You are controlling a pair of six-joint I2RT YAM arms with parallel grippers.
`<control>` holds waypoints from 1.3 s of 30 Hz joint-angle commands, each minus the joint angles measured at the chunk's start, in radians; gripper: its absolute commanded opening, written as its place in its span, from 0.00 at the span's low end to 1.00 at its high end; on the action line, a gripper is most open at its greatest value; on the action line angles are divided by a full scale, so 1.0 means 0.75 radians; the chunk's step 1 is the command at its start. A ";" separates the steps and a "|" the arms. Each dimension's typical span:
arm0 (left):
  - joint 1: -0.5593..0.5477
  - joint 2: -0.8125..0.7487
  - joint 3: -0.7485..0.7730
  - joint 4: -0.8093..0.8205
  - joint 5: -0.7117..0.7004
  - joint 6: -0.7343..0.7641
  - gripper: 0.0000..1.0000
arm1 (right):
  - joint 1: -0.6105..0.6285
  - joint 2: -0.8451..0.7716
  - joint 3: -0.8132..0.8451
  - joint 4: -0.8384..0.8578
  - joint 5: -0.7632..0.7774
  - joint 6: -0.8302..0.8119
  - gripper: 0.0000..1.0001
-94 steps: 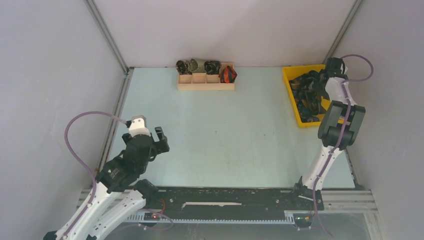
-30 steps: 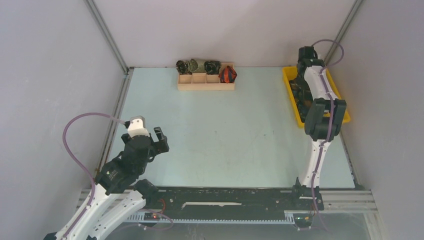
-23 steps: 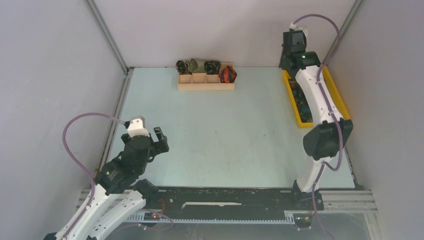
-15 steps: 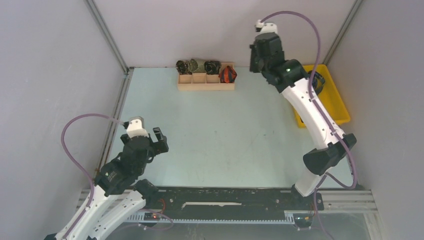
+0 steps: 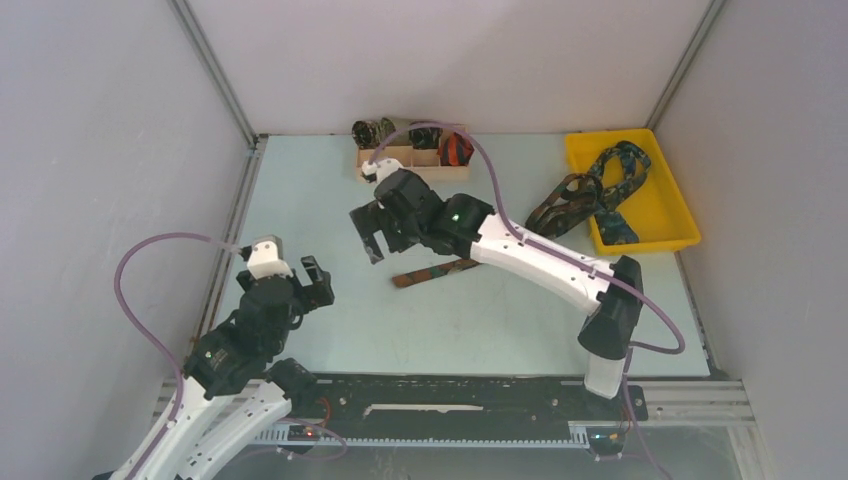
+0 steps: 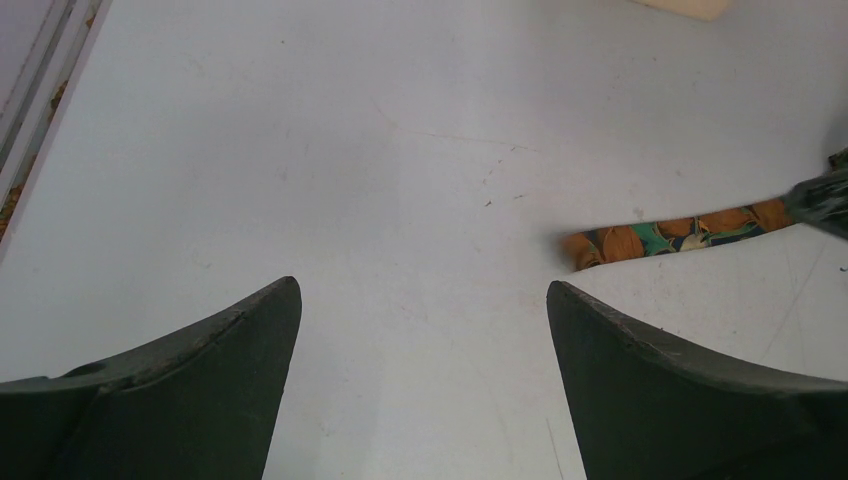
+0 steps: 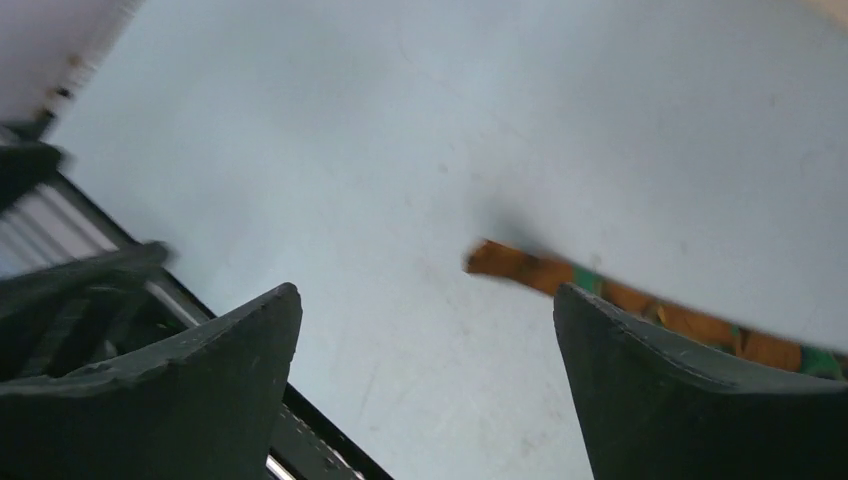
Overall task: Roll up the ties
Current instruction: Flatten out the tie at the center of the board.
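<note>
A brown-orange-green tie (image 5: 435,272) lies stretched over the table, its narrow end near the middle. Its other end loops (image 5: 560,205) back into the yellow bin (image 5: 672,212). A navy and teal tie (image 5: 622,168) lies in that bin. My right gripper (image 5: 372,242) hangs open just left of the tie's narrow end and holds nothing. The right wrist view shows that tie end (image 7: 520,265) beyond the open right gripper (image 7: 425,300). My left gripper (image 5: 318,284) is open at the near left, and the tie end (image 6: 670,232) lies ahead and to the right of the left gripper (image 6: 422,300).
A wooden tray (image 5: 450,172) at the back holds rolled ties (image 5: 372,130), one of them red-orange and black (image 5: 456,150). The right arm (image 5: 540,260) reaches diagonally across the table above the tie. Grey walls enclose three sides.
The right arm swung from the yellow bin to the middle-left of the table, dragging the brown-orange-green tie out. Its jaws then opened and let the tie go. The left arm stayed put.
</note>
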 commanded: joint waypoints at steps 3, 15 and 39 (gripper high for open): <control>-0.004 0.000 -0.018 0.013 -0.025 0.001 1.00 | -0.282 -0.158 -0.247 0.065 -0.016 0.083 1.00; -0.004 0.013 -0.016 0.013 -0.027 0.000 1.00 | -0.917 -0.146 -0.571 0.183 0.166 0.100 0.94; 0.000 0.040 -0.016 0.016 -0.022 0.002 1.00 | -1.116 0.118 -0.789 0.526 0.027 0.288 0.84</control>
